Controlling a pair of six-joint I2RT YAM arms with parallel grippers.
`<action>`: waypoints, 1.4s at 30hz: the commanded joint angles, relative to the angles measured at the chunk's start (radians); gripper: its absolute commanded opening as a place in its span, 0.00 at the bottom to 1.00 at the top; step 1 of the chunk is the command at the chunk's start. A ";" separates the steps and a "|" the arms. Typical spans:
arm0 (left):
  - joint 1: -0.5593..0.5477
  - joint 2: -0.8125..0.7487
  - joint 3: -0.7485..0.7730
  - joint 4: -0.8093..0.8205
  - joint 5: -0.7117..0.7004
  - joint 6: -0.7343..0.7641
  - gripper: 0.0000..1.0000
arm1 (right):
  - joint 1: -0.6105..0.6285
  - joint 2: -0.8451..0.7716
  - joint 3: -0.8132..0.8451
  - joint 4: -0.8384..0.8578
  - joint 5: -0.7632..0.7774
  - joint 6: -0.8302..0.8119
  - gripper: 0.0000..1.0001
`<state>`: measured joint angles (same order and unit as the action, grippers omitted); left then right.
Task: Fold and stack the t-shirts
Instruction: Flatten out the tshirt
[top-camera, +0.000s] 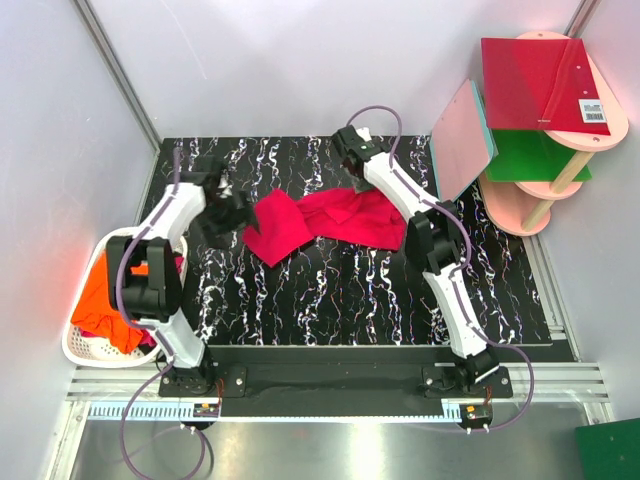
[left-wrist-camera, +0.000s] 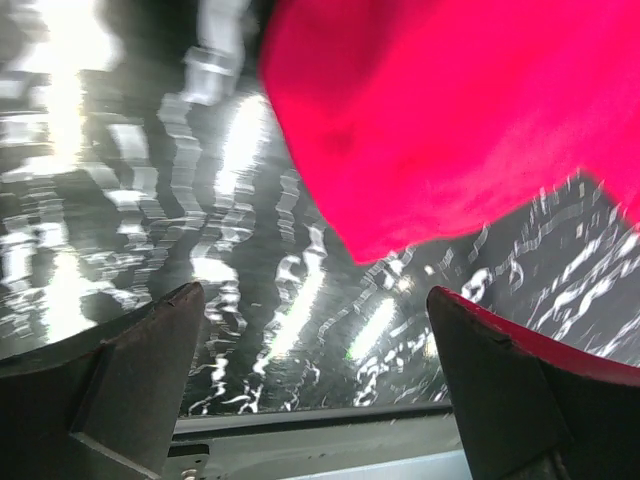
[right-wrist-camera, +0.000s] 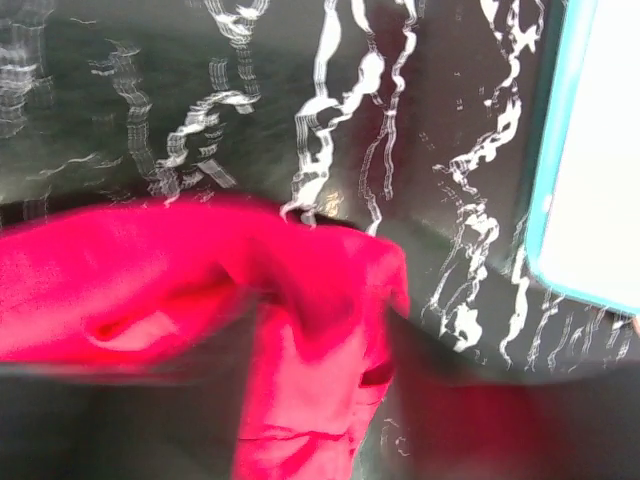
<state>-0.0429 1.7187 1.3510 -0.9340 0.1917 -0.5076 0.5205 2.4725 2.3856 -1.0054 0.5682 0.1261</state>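
A crumpled crimson t-shirt (top-camera: 320, 222) lies on the middle of the black marbled mat (top-camera: 330, 290). My left gripper (top-camera: 225, 205) hangs just left of it, open and empty. In the left wrist view the shirt (left-wrist-camera: 440, 120) lies beyond the spread gripper (left-wrist-camera: 315, 300). My right gripper (top-camera: 352, 165) is at the shirt's far edge. In the right wrist view its blurred fingers (right-wrist-camera: 200, 420) stand on either side of a raised fold of the shirt (right-wrist-camera: 320, 330); how tight they are is unclear. A bright orange t-shirt (top-camera: 105, 300) lies in the basket with crimson cloth under it.
A white laundry basket (top-camera: 75, 345) stands off the mat's left edge. A stiff pink board with teal edge (top-camera: 462, 140) leans at the back right and also shows in the right wrist view (right-wrist-camera: 600, 160). Red (top-camera: 535, 80) and green (top-camera: 530, 155) boards lie on a pink stand.
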 joint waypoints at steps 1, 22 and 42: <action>-0.135 0.048 0.071 0.015 0.042 0.061 0.99 | -0.014 -0.006 0.049 0.008 0.032 0.053 0.97; -0.247 0.188 0.229 -0.040 -0.026 0.112 0.99 | -0.126 -0.296 -0.477 0.240 -0.780 0.484 0.86; -0.247 0.159 0.192 -0.040 -0.063 0.121 0.99 | -0.126 -0.046 -0.180 0.258 -0.789 0.481 0.01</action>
<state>-0.2916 1.9030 1.5524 -0.9779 0.1532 -0.3962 0.3874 2.4443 2.1361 -0.7719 -0.1795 0.6132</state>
